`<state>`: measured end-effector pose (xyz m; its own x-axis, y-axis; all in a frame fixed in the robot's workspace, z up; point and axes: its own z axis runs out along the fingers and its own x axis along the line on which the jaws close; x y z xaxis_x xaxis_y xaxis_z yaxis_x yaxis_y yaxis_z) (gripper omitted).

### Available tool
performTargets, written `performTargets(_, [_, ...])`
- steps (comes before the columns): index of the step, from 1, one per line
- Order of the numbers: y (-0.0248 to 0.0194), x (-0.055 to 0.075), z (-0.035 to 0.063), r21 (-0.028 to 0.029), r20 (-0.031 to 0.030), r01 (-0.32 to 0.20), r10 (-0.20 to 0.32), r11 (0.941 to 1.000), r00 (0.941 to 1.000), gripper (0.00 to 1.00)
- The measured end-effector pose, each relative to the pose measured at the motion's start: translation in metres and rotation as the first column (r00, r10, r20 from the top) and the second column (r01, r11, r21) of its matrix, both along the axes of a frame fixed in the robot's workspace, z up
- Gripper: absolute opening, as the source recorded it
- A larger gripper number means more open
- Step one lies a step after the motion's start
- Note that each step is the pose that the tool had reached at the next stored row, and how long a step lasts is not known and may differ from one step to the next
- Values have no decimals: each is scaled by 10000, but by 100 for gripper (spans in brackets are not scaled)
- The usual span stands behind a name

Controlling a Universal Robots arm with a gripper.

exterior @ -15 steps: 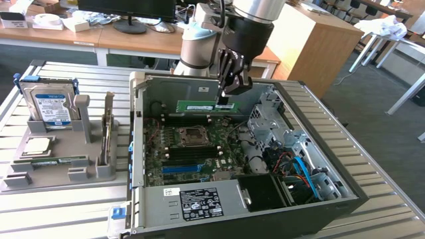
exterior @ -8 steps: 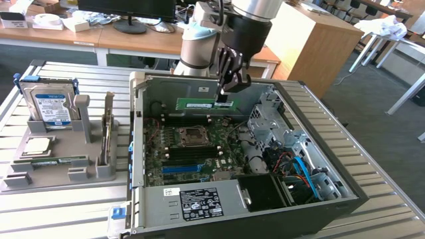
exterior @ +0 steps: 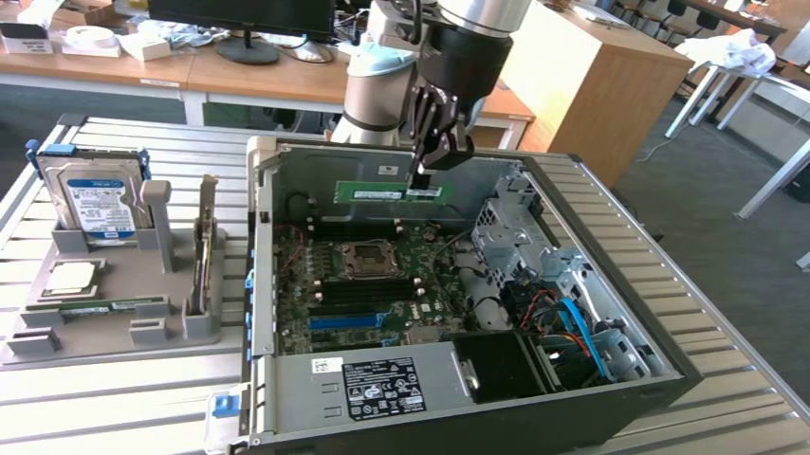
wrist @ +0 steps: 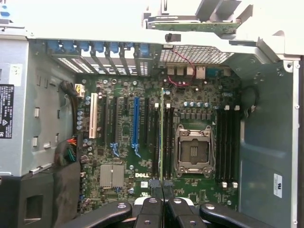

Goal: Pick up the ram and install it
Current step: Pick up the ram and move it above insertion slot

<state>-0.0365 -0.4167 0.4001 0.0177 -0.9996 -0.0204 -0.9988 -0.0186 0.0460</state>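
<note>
Pickup is done: the tool [exterior: 426,178] clamps the ram [exterior: 379,192] over the open case [exterior: 608,417]; it is not yet seated.

The ram [exterior: 386,192] hangs above the motherboard [exterior: 360,284] (which lies inside the open case [exterior: 633,289]).

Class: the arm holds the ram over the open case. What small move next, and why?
Probably lower straight down: the gripper, shut on the ram, holds it above the motherboard, and the wrist view shows it edge-on along the memory slots beside the processor socket.
</note>
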Motion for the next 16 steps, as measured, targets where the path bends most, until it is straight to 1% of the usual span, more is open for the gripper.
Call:
performTargets(13, [182, 0, -8, 0, 0, 0, 0, 10000, 10000, 11])
performTargets(16, [214, 0, -10, 1, 0, 0, 0, 10000, 10000, 11])
